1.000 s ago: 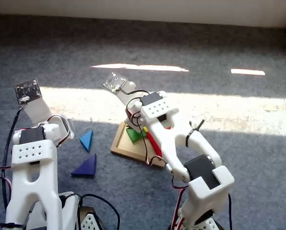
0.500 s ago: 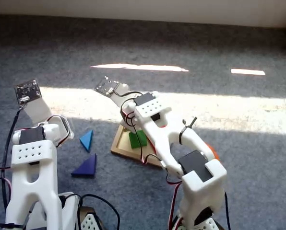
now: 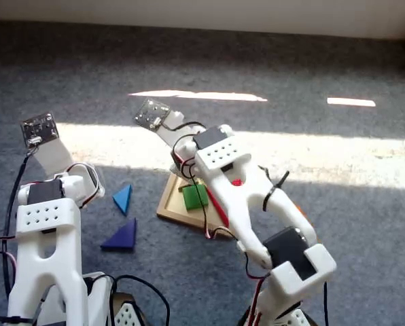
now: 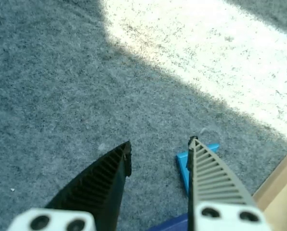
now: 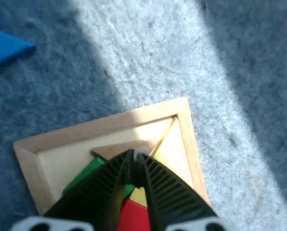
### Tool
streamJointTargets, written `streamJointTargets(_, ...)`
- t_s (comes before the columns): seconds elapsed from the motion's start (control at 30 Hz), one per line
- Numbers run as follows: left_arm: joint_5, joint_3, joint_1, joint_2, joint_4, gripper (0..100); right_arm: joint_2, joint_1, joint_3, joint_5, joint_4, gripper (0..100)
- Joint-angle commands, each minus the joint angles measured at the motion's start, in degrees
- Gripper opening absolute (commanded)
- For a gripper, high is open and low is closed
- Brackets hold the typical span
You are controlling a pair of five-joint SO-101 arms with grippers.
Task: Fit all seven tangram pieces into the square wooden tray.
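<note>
The square wooden tray (image 3: 167,205) lies on the carpet under my right arm. It holds a green piece (image 3: 194,195) and a red piece (image 3: 220,208). In the right wrist view the tray (image 5: 105,122) also shows a yellow triangle (image 5: 176,150) beside the green piece (image 5: 84,176) and the red piece (image 5: 133,217). My right gripper (image 5: 134,157) is shut with nothing in it, just above the tray's middle. A light blue triangle (image 3: 123,198) and a dark blue triangle (image 3: 122,236) lie left of the tray. My left gripper (image 4: 159,147) is open above the carpet, its grey finger beside the light blue triangle (image 4: 184,164).
Grey carpet with a bright band of sunlight (image 3: 325,156) covers the floor beyond the tray. The left arm's white body (image 3: 46,231) stands beside the two blue triangles. The tray's corner (image 4: 278,185) edges into the left wrist view.
The right arm swung its wrist a little to the left over the tray and then partly back. The left arm and the blue triangles have not moved.
</note>
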Motion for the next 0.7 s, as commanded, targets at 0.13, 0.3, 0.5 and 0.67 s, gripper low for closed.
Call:
streamJointTargets(0.13, 0.44, -0.31, -0.84, -1.01, -0.97, 20, -7.6, -0.48, 8.84, -7.12, 1.27, 0.9)
streamJointTargets(0.3, 0.44, -0.31, -0.84, -1.01, -0.97, 20, -7.6, -0.48, 14.55, -8.09, 1.1, 0.9)
streamJointTargets(0.5, 0.44, -0.31, -0.84, -1.01, -0.97, 20, -4.62, -0.22, 15.6, -7.91, -2.95, 0.9)
streamJointTargets(0.67, 0.44, -0.31, -0.84, -1.01, -0.97, 20, 2.33, 0.48, 14.99, -7.91, -4.18, 0.9)
